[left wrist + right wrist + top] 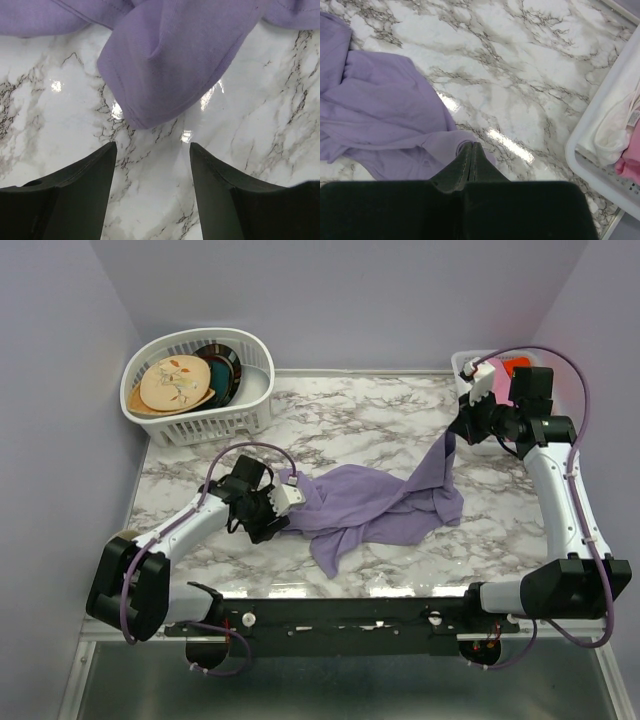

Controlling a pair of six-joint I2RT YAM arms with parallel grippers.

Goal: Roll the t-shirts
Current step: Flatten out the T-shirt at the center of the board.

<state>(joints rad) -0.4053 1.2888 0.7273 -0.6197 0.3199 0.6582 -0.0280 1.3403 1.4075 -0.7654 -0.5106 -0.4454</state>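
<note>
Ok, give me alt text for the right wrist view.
The right end effector, shut, pinches a fold of the lavender t-shirt, which trails left across the marble table. A white basket holding white and pink cloth sits at frame right.

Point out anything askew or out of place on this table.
The t-shirt lies crumpled rather than flat, with one end stretched upward by the shut right gripper. The open left gripper hovers just short of a hem.
</note>
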